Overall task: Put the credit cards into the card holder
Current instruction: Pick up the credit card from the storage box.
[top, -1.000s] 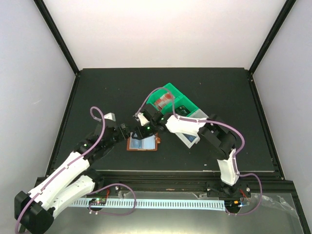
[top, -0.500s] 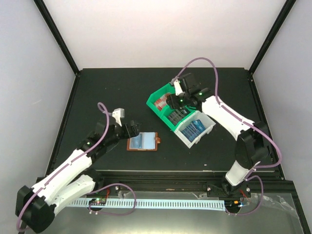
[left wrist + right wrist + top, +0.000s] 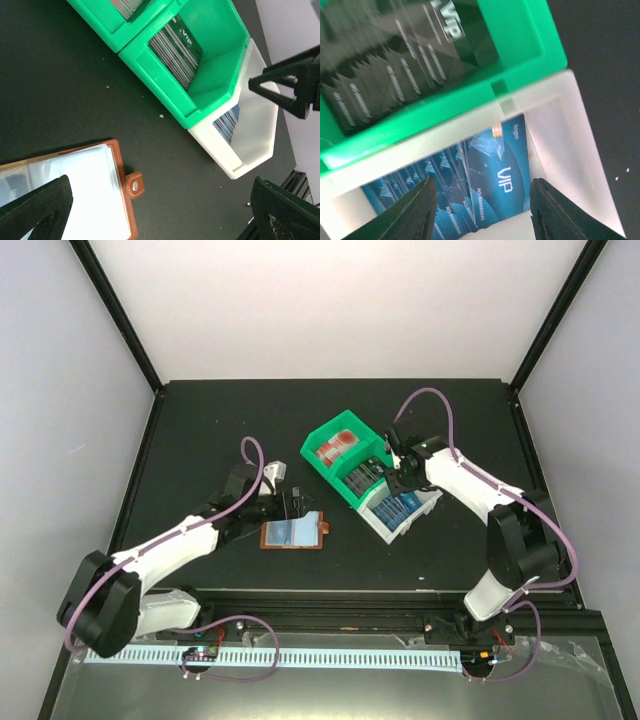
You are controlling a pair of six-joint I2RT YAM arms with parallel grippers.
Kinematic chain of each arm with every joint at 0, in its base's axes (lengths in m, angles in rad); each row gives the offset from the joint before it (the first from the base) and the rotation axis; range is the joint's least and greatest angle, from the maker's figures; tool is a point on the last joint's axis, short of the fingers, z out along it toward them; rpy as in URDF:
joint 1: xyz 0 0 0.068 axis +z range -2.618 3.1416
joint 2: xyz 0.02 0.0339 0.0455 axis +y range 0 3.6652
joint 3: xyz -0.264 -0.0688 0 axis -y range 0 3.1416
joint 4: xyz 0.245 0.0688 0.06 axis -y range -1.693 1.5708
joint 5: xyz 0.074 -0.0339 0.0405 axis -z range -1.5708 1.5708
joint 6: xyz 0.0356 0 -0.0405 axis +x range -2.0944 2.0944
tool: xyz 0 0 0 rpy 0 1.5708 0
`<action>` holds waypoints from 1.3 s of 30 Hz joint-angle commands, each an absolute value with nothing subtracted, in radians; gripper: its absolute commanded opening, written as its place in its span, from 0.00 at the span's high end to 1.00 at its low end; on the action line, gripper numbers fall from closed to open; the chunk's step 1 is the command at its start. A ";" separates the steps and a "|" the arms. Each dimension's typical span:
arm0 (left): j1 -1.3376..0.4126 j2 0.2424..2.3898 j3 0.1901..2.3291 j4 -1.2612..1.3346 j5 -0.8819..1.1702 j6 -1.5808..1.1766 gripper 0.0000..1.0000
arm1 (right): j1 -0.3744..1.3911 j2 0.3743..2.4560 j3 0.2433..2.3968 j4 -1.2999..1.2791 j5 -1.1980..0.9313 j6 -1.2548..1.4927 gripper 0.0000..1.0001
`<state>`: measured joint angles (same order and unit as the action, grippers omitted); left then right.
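Your L arm: white shell links, black joint housings, matte finish. R arm: same build and colours. A purple cable runs loose off the L shell; you've got a matching one on the R side, approx. same thickness. More purple cable sits coiled by both bases. L end effector and R end effector: black, angular. L wrist view shows you the fingers as flat black wedges. In the R wrist view they read dark and blurred.
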<state>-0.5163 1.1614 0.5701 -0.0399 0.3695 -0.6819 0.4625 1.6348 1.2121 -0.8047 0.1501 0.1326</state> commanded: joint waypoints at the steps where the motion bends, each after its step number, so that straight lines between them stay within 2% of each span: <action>1: -0.514 1.264 0.651 0.044 0.400 -0.700 0.01 | 0.439 1.665 1.178 -0.800 0.162 0.138 0.47; 12: -0.564 1.501 0.774 0.110 0.392 -0.753 0.01 | 0.427 1.795 1.179 -0.725 0.196 0.170 0.45; 20: -0.584 1.615 0.825 0.150 0.416 -0.783 0.01 | 0.378 1.794 1.150 -0.718 0.157 0.198 0.57; 26: -0.592 1.657 0.838 0.158 0.423 -0.787 0.01 | 0.348 1.768 1.143 -0.711 0.041 0.201 0.58; 39: -0.597 1.672 0.839 0.155 0.423 -0.784 0.01 | 0.312 1.755 1.156 -0.731 0.051 0.225 0.62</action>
<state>-0.5896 1.6581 0.7986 0.1287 0.4088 -0.7826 0.3264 1.7851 1.1519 -0.7231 0.0410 0.2070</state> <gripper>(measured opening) 0.986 0.379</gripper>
